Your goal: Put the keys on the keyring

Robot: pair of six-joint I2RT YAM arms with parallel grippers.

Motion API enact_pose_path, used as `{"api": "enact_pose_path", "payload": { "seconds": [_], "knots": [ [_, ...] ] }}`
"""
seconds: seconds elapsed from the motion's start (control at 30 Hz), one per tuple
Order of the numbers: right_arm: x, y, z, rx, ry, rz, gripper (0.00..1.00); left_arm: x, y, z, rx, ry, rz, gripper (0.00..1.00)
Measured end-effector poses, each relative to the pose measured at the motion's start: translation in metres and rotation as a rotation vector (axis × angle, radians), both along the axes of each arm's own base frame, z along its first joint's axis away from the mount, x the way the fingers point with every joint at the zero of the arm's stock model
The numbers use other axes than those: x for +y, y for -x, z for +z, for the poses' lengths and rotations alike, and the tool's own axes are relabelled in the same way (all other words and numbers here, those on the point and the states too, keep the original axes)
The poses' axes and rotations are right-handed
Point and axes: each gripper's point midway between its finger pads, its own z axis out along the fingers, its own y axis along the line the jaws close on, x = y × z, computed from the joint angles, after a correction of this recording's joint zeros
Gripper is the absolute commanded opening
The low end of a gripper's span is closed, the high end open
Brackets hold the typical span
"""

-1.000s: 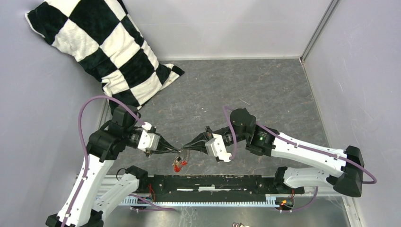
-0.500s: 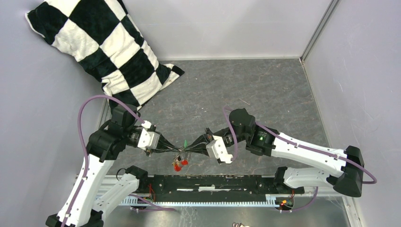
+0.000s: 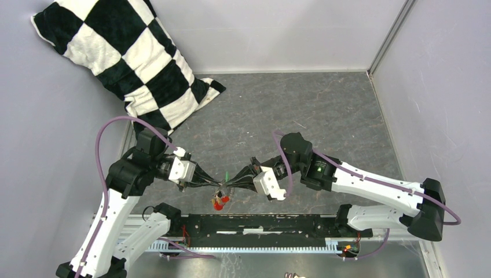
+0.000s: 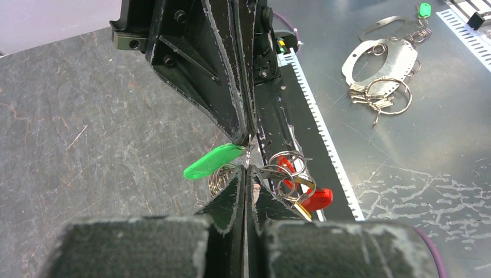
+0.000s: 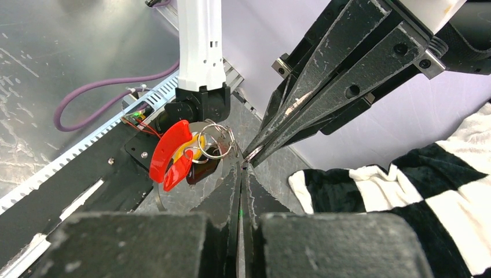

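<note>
Patience: left end effector [image 4: 246,169] pinches the keyring [image 4: 288,172], right end effector [image 5: 241,168] sits pressed shut. We'd feed the green key [image 4: 213,162] slowly.

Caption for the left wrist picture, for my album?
Left gripper pinches the keyring; shut right gripper meets it tip to tip by the green key.

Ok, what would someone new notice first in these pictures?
Probably the left fingers and right fingers, both shut, meeting tip to tip near the front edge of the table. A keyring hangs there with a green key and a red key. Next, the black-and-white checkered pillow propped in the far left corner.
</note>
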Motion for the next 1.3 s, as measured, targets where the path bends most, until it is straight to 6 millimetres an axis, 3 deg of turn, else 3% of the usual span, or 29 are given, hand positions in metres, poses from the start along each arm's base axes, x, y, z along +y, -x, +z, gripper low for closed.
{"api": "enact_pose_path", "payload": {
  "seconds": [1.3],
  "knots": [
    [0.0088, 0.0002, 0.0050, 0.018, -0.007, 0.025, 0.00, 0.0003, 0.0009, -0.0003, 0.024, -0.005, 0.006, 0.02]
  ]
}}
